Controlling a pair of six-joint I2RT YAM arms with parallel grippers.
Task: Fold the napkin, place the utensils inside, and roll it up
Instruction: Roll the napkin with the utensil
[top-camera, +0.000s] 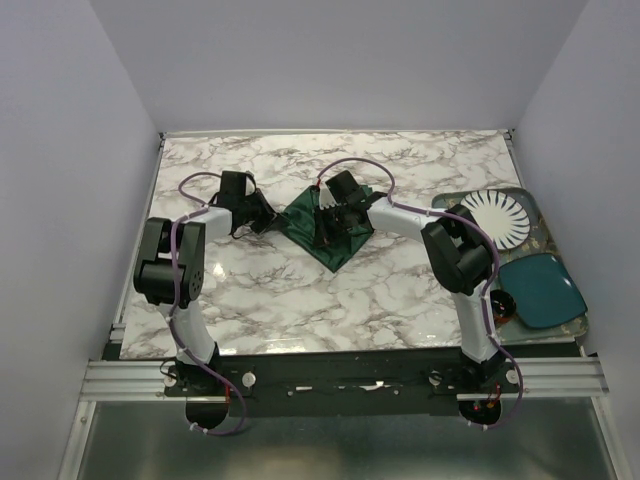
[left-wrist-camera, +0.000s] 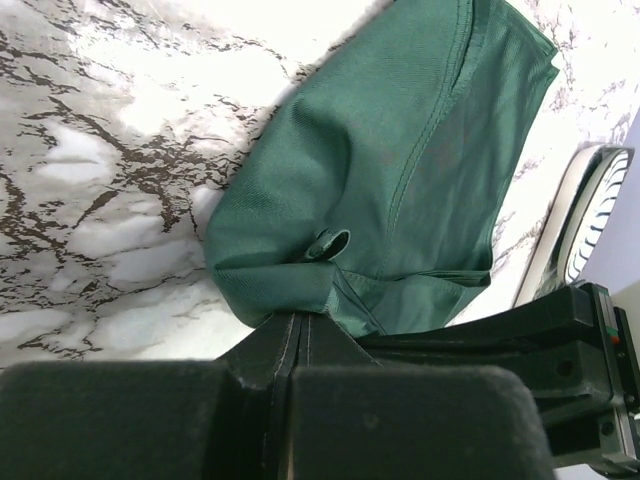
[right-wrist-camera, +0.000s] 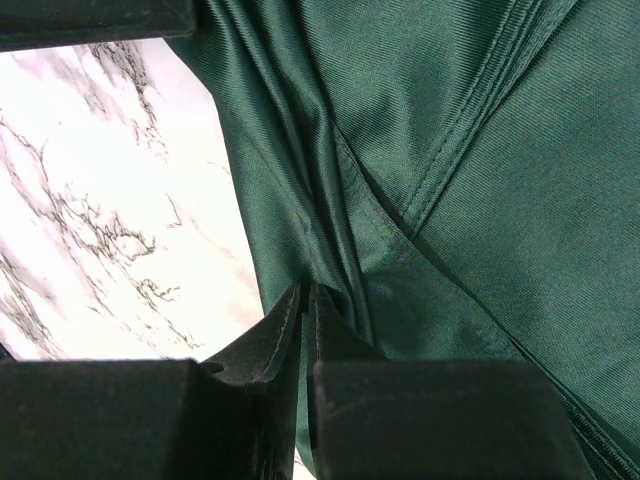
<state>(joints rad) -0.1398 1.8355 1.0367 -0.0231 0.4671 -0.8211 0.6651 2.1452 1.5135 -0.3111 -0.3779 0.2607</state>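
Your napkin (top-camera: 335, 250) sits on the bench (top-camera: 300, 300), left of the tray (top-camera: 542, 215) and a bit apart from it, roughly mid-bench. From the top camera it's a dark green bunched shape with a point aimed back toward the arm bases, so it's not lying as a flat square.

Up close the cloth is a plain deep green with no print. It has a fine woven grain with a slight sheen, and a double-stitched hem runs along the edges. In the left wrist view it's folded over on itself in soft layers, and a little curl of hem sticks up near the fingertips. The right wrist view shows long creases gathering toward the fingers.

Your left end effector (left-wrist-camera: 303, 325) is closed tight by the napkin corner farthest from the tray, with the black fingertips together. Your right end effector (right-wrist-camera: 305, 310) is also clamped together on a gathered fold of the napkin, on the side away from the tray.

The bench top is glossy white marble-look with grey-brown veining. On the tray there's a round white plate (top-camera: 497, 217) with dark radial stripes, and a smooth teal oval dish (top-camera: 540, 290) sits nearer the arm bases.
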